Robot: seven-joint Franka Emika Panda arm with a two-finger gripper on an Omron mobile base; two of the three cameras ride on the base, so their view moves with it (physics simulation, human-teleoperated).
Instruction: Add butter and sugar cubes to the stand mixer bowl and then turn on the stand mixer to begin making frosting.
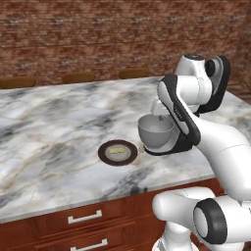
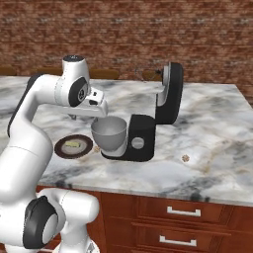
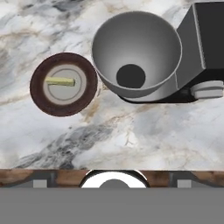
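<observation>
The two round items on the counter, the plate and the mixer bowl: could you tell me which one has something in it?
The flat dark brown plate does: the butter lies at its centre. The grey stand mixer bowl beside it is empty.

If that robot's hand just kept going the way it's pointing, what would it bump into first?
Probably the bare marble counter, just in front of the stand mixer bowl and beside the plate holding the butter; depth is uncertain.
</observation>
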